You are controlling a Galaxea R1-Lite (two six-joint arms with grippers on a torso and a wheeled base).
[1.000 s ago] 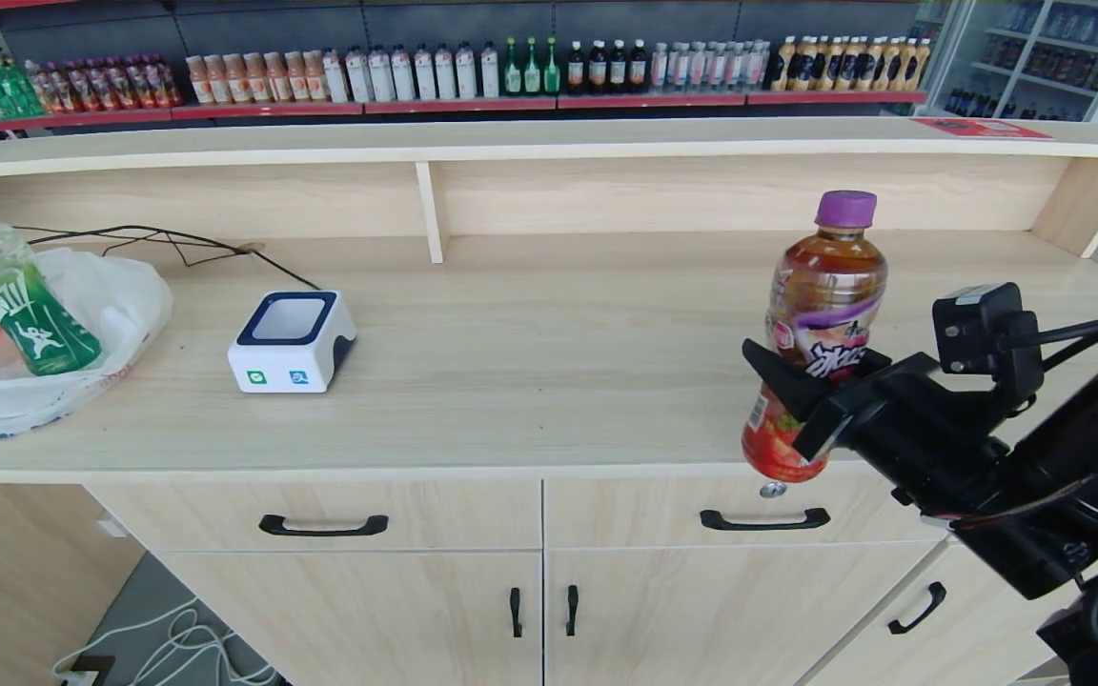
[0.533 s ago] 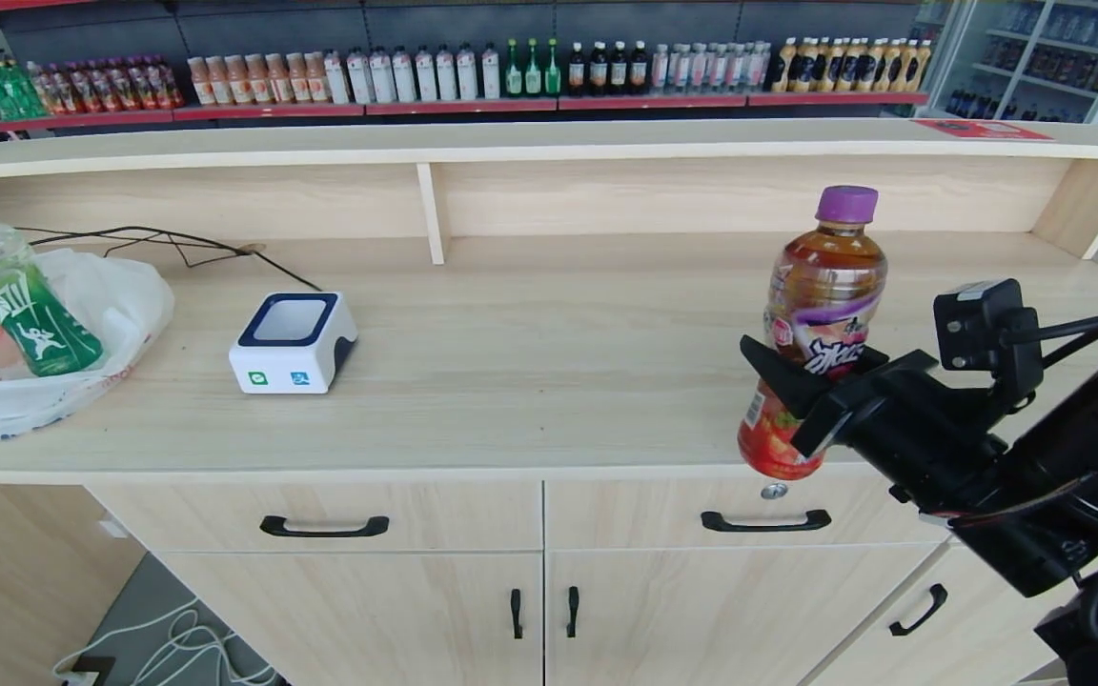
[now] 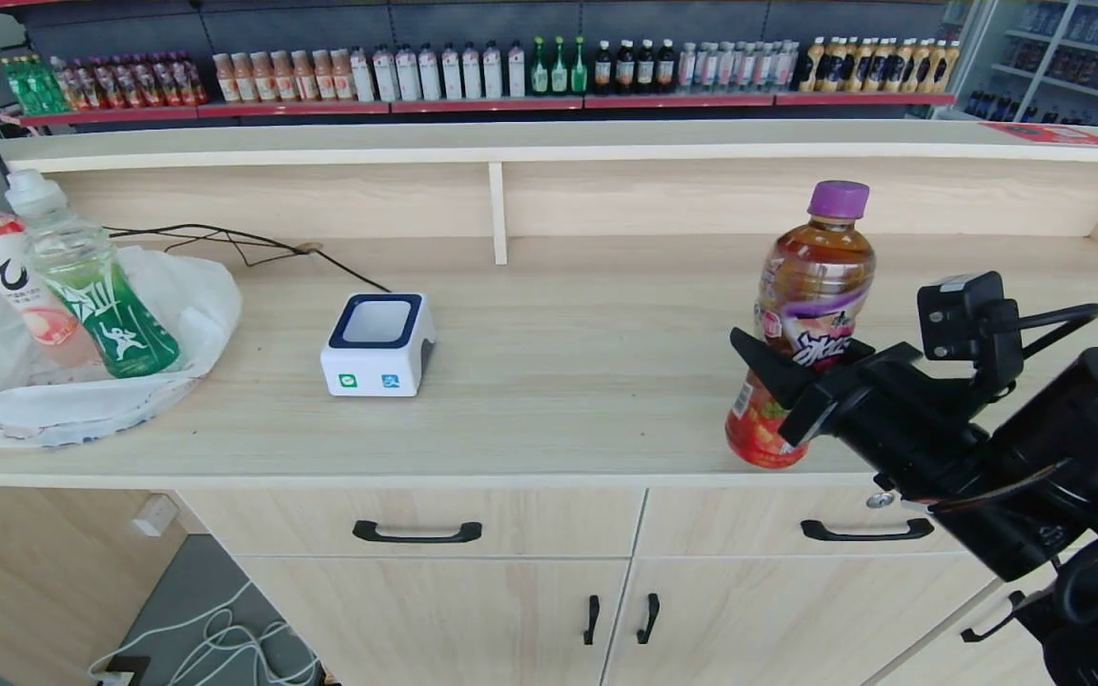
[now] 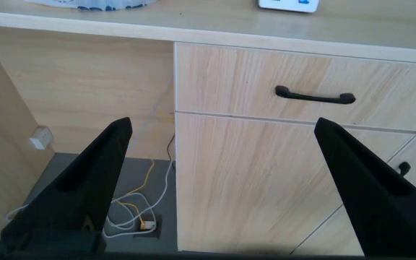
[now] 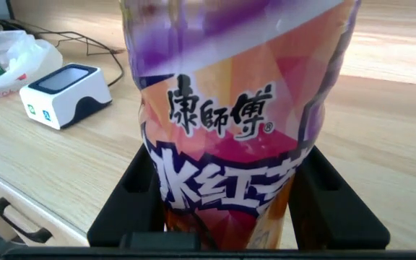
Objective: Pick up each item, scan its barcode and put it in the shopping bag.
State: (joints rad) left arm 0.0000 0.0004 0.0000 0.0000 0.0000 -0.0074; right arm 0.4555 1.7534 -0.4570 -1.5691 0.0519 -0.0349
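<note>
The right gripper (image 3: 766, 386) is clamping the bottle (image 3: 816, 276) mid-label, scanner (image 3: 379, 345) sitting well to its left; the left gripper (image 4: 222, 124) is hanging spread wide, empty, facing a drawer (image 4: 266, 79).

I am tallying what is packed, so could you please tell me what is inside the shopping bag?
Two bottles lean in the shopping bag: a green-labelled bottle and a pink-labelled bottle beside it. The green one partly covers the pink; the folds hide anything lying flat.
</note>
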